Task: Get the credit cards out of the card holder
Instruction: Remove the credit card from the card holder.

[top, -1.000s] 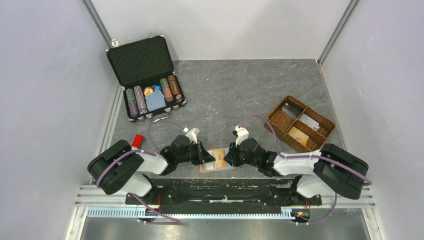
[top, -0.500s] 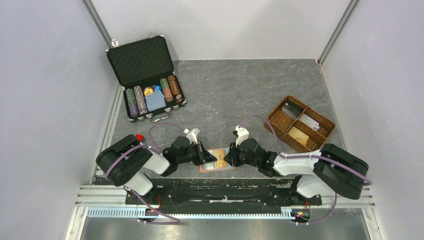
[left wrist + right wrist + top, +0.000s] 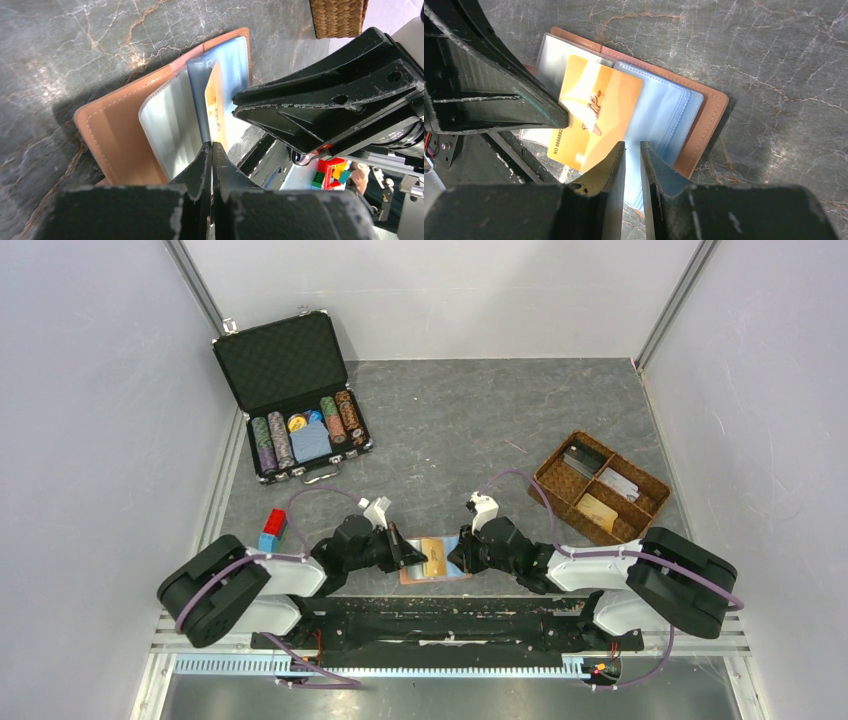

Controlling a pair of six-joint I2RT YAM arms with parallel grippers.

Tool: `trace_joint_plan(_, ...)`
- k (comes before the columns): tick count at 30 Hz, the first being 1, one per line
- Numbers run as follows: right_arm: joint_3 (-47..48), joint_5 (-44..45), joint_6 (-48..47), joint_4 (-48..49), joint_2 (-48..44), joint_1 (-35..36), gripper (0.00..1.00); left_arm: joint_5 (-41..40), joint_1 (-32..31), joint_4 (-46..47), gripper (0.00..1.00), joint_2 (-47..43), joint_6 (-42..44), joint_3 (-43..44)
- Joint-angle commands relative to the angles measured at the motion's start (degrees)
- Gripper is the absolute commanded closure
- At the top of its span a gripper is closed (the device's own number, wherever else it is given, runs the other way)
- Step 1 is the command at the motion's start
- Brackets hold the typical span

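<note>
The tan card holder (image 3: 452,576) lies open near the table's front edge, showing pale blue sleeves (image 3: 664,115). My left gripper (image 3: 405,555) is shut on a tan-orange credit card (image 3: 596,107) that sticks partly out of a sleeve. In the left wrist view the card (image 3: 216,100) stands edge-on just beyond my shut fingertips (image 3: 212,147), over the card holder (image 3: 115,130). My right gripper (image 3: 632,146) sits on the card holder's right half, jaws nearly closed on a blue sleeve page. More cards lie in the woven tray.
A brown woven divided tray (image 3: 560,490) holding cards stands at the right. An open black chip case (image 3: 290,400) with poker chips stands at the back left. Red and blue toy bricks (image 3: 272,530) lie by the left arm.
My left arm has swung leftward and lower, its gripper staying shut on the tan-orange card at the card holder. The right arm and card holder have not moved.
</note>
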Motion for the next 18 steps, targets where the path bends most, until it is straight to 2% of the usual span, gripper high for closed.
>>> trace_joint_plan(1,-1.02,1.46,-0.71,-3.7,0.46,-0.28,0.8,-3.7,0.04,-11.94,0.98,-6.49,5.47,1.19)
trace_joint_plan(10,2.37,-0.51,-4.7,-6.34,-0.82,-0.22,0.78,-6.2,0.44,-28.6,0.98,-21.58,10.6,2.59)
trace_joint_plan(16,5.62,-4.28,-13.87,-10.37,-7.17,-0.75,0.74,-3.94,0.49,-42.44,0.98,-30.8,16.65,6.12)
trace_joint_plan(18,6.0,-8.23,-17.03,-11.48,-10.01,-1.6,0.72,-2.08,0.46,-45.23,0.98,-33.39,17.84,6.92)
